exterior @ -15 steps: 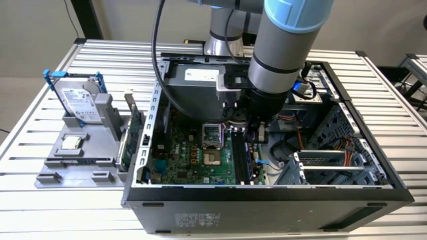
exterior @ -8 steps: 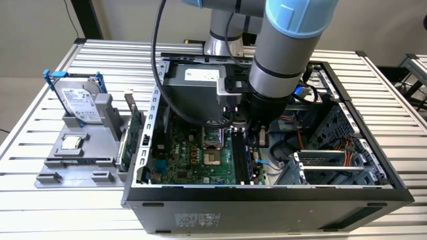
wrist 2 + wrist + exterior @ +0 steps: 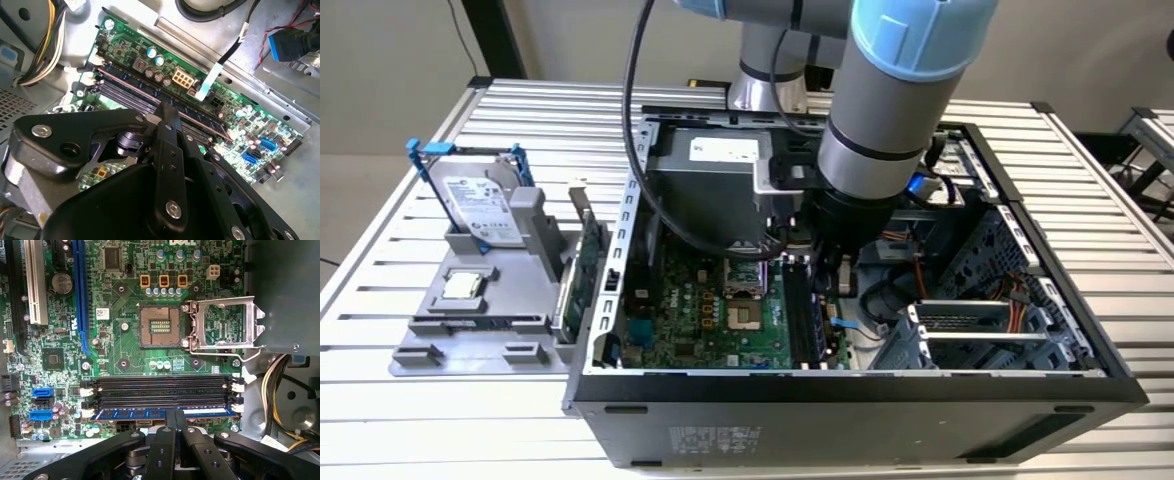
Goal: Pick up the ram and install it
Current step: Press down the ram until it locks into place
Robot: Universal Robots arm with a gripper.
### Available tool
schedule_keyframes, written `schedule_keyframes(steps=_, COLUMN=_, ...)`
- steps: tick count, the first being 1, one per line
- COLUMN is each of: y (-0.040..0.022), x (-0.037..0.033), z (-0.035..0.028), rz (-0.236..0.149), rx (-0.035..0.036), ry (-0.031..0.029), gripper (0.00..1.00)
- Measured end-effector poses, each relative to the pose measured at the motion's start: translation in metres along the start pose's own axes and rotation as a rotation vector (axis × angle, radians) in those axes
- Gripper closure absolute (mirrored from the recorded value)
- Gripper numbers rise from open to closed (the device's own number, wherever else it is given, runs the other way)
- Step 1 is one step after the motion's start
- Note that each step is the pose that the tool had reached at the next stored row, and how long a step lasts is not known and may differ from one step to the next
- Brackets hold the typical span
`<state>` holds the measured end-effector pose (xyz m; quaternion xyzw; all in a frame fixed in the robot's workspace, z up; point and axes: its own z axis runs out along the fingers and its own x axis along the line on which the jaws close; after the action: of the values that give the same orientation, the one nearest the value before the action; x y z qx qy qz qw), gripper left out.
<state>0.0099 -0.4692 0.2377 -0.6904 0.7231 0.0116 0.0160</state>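
the gripper (image 3: 175, 416) reaches down into the open computer case (image 3: 854, 385), and in the first wrist view its two fingers (image 3: 167, 440) stand close together, their tips pressed against the top edge of the ram (image 3: 130, 414). whether they pinch it or only bear on it cannot be told. the ram is a thin blue stick lying in the memory slot nearest the motherboard's (image 3: 125, 355) edge, its long axis running along the black slots (image 3: 160, 387) beside it, which stand bare. white latches (image 3: 239, 386) close the slot ends. in the second wrist view the fingers (image 3: 167, 150) meet over the same row of slots (image 3: 130, 95).

inside the case the motherboard lies flat, with an open processor socket (image 3: 160, 326) and its raised metal frame (image 3: 227, 322) next to the slots. in the exterior view the arm (image 3: 894, 120) comes down over the case's middle, with the gripper (image 3: 834, 275) low over the board.

the case sits on the ridged counter (image 3: 440, 400). toward the exterior view's left edge of the counter a grey holder (image 3: 467, 345) carries a silver hard drive (image 3: 478, 205) in a blue frame, standing tilted, a small square chip (image 3: 460, 285) lying flat, and a green expansion card (image 3: 587, 270) on edge, just beside the case wall.
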Motion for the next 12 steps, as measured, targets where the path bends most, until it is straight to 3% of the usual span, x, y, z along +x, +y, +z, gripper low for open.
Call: schedule_keyframes(steps=12, y=-0.0001, x=0.0018, z=0.0197, rz=0.000, rx=-0.0005, ry=0.0014, gripper=1.00)
